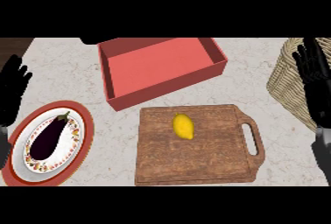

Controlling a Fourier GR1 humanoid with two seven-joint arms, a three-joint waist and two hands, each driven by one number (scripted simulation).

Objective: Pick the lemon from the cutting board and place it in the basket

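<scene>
Nothing was done yet: the lemon [184,126] lay on the board [194,162], well left of the right hand [315,87], which stood open before the basket [287,83]. The left hand [13,94] rested open at the left edge. Grasp and carry remained.

**Bystanders on the marble counter**

A red tray [161,70] with low walls sits at the back of the pale, veined counter [116,144], turned at a slight angle; its floor is a lighter salmon red than its rim. At the left edge lies a round red-orange placemat [82,114]. On it rests a white plate [79,135] with a patterned border of small red and yellow marks. An eggplant [48,135], dark purple with a green stem pointing to the upper right, lies diagonally across the plate. The tray and the placemat stand apart, with bare counter between them.
</scene>
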